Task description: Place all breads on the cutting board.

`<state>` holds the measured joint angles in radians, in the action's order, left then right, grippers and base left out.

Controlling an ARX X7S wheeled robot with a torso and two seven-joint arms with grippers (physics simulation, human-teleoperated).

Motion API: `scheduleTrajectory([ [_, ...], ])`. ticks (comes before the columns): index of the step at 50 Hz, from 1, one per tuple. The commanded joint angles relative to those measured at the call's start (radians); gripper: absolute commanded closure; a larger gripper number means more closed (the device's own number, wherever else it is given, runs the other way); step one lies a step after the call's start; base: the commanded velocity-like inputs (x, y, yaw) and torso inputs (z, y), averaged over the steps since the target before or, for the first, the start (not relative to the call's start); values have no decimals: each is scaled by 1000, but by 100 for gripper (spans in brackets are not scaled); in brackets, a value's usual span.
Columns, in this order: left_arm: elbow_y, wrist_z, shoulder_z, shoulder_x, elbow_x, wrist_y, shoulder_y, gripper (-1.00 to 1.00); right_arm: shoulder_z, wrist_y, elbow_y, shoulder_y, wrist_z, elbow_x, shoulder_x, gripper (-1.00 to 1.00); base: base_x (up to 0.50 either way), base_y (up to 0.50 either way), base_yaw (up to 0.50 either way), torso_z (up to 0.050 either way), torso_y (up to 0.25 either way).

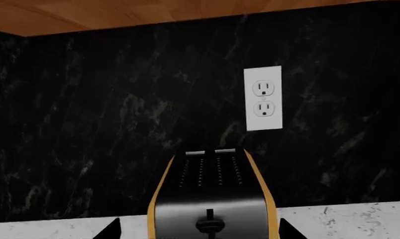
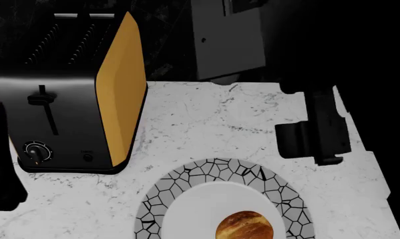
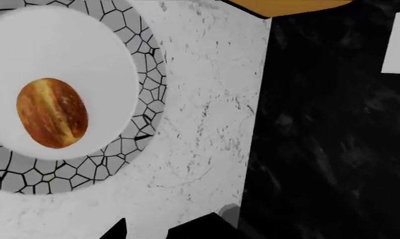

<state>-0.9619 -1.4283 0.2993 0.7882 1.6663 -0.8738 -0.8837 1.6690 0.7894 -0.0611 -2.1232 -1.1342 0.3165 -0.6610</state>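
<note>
One glossy golden-orange bread roll [image 2: 245,226] [image 3: 52,113] lies on the white centre of a round plate [image 2: 213,169] [image 3: 147,99] with a grey crackle-pattern rim, at the near edge of the head view. My right gripper [image 3: 153,231] hovers over the white counter beside the plate, open, with nothing between its fingers and well apart from the roll. My left gripper [image 1: 198,234] faces the toaster's lever end, its fingertips spread wide and holding nothing. The cutting board is out of view.
A black toaster [image 2: 67,99] [image 1: 210,199] with orange sides stands at the left on the white speckled counter [image 2: 207,119]. Behind are a black marble backsplash with a wall outlet [image 1: 263,98] and a wooden cabinet [image 1: 120,12] overhead.
</note>
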Motion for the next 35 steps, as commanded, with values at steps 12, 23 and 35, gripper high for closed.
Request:
scheduleTrajectory([
  [12,6,11,8,-1,-16,2,17,-100,14,-68,35,59,-67,30,124,-100,0,0,0,0,0],
  [23,4,18,5,3,-27,7,31,-100,19,-80,-73,115,-36,43,151,-100,0,0,0,0,0],
  [35,13,27,11,-3,-44,6,38,-100,19,-135,-98,151,-18,34,175,-100,0,0,0,0,0],
])
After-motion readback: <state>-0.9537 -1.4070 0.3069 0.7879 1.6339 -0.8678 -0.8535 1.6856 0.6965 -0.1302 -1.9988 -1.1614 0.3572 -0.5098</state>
